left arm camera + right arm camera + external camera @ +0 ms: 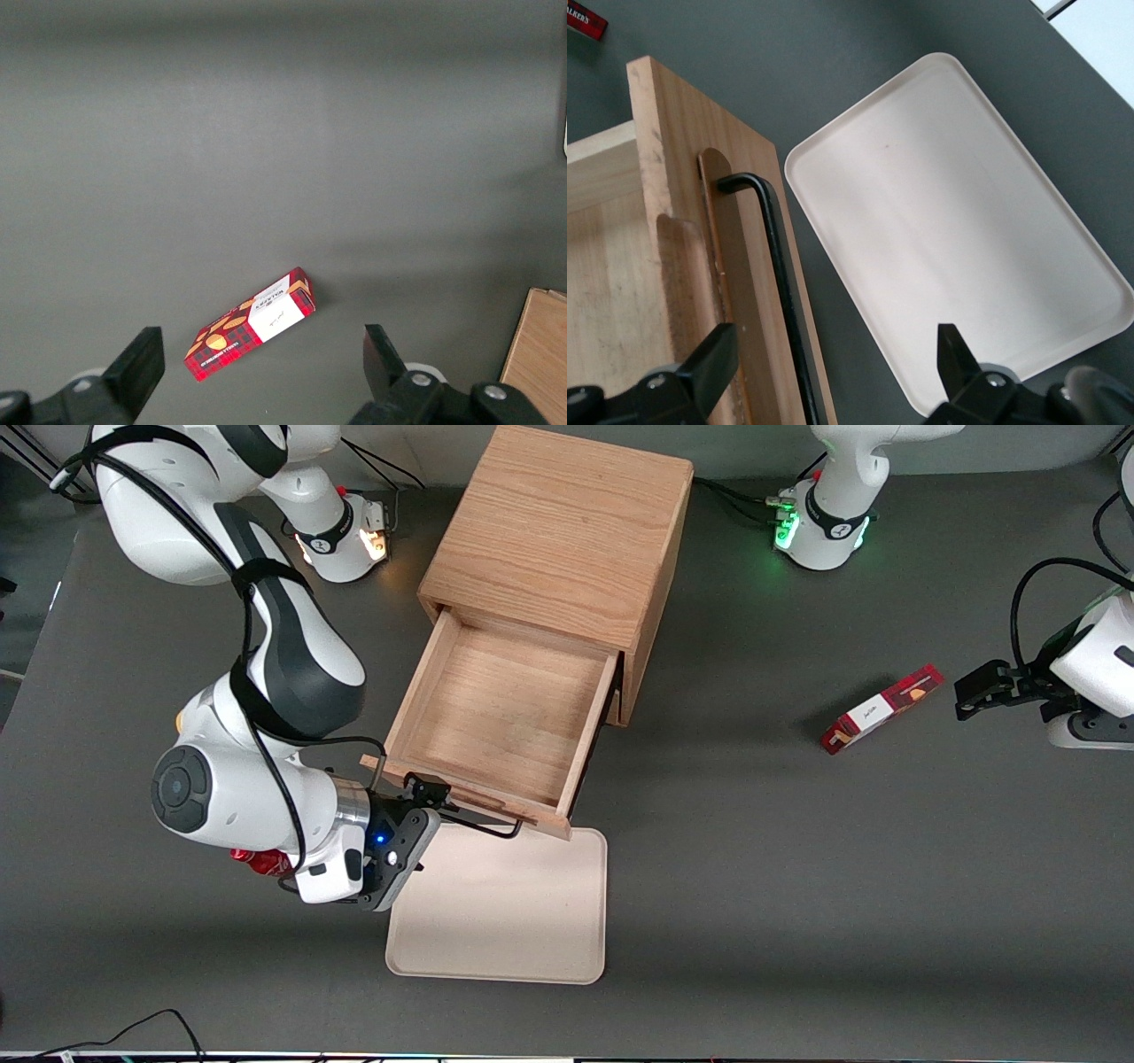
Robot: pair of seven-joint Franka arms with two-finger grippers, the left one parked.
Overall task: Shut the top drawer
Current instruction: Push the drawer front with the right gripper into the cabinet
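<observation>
The top drawer (496, 708) stands pulled far out of the oak cabinet (558, 540), an empty light-wood box. Its front faces the front camera and carries a black wire handle (483, 825). My right gripper (438, 802) is at the drawer front, at the end of the handle toward the working arm's side, and it is open. In the right wrist view the open gripper (833, 376) straddles the handle (780, 283) and the front board (682, 177): one finger (709, 363) lies over the wood and the other (957, 363) over the tray. Nothing is gripped.
A cream tray (514, 912) lies on the table just in front of the drawer, also in the right wrist view (957, 230). A red snack box (881, 708) lies toward the parked arm's end, also in the left wrist view (252, 323). A red object (257, 861) lies under my right wrist.
</observation>
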